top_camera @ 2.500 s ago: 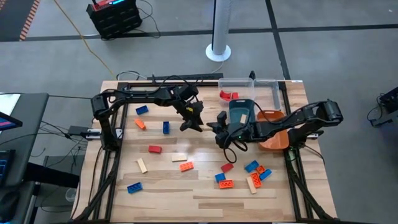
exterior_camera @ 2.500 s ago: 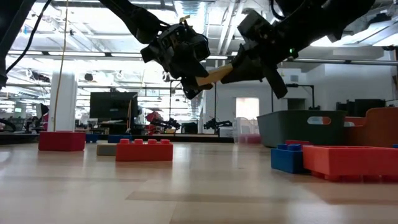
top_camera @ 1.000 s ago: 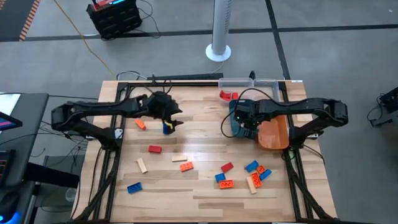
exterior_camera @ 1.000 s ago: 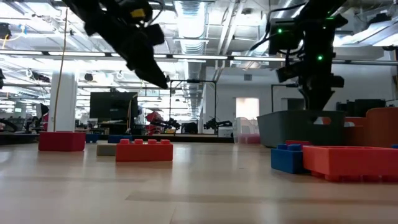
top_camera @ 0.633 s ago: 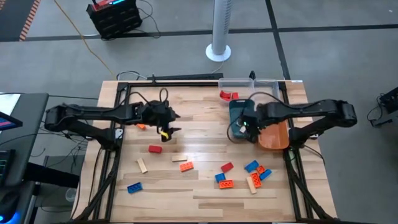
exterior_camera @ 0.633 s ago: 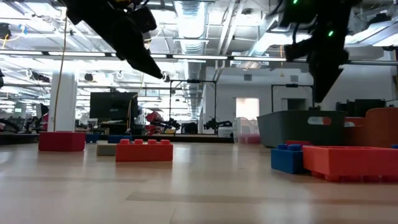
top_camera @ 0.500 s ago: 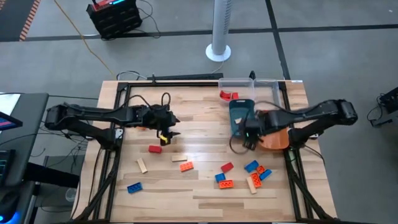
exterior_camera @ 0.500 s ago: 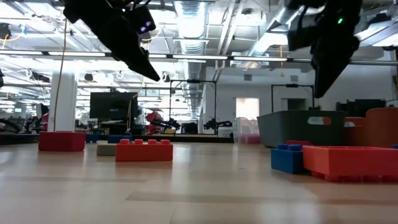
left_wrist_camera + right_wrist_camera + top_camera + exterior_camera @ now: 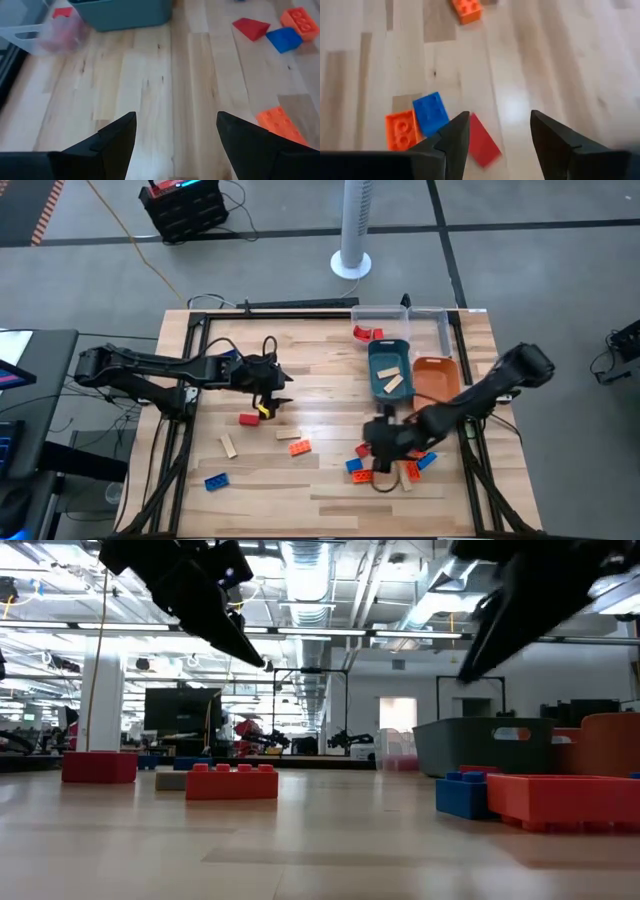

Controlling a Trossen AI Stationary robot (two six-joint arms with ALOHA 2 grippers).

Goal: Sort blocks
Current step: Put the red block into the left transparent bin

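Beneath the right gripper (image 9: pixel 497 142), jaws spread and empty: a red block (image 9: pixel 482 139) lies flat on the wood between the two fingertips, with a blue block (image 9: pixel 431 113) and an orange block (image 9: pixel 400 130) touching each other just to one side of it. Step in hand, as judged: the approach to a fresh pick from the cluster on the right side of the table (image 9: pixel 300 490).

Next move, as judged: lower straight onto the red block and close across its narrow width; the blue neighbour sits close to one finger's path and could be nudged or caught along with it.

Left gripper (image 9: pixel 175 145): jaws wide, empty, over bare planks near a red block (image 9: pixel 249 419) on the table's left side. Ahead of it stands the teal tray (image 9: pixel 122 12), with a clear tray (image 9: pixel 45 32) beside it holding something red.

Around:
- teal tray, two tan blocks (image 9: pixel 392 376) inside; beyond the right gripper
- orange tray (image 9: pixel 437 376), touching the teal tray
- an orange block (image 9: pixel 299 447) and two tan blocks (image 9: pixel 229 445), loose between the arms
- a blue block (image 9: pixel 215 481) near the front edge, well apart from both grippers

Nothing stands between the right gripper and the trays.
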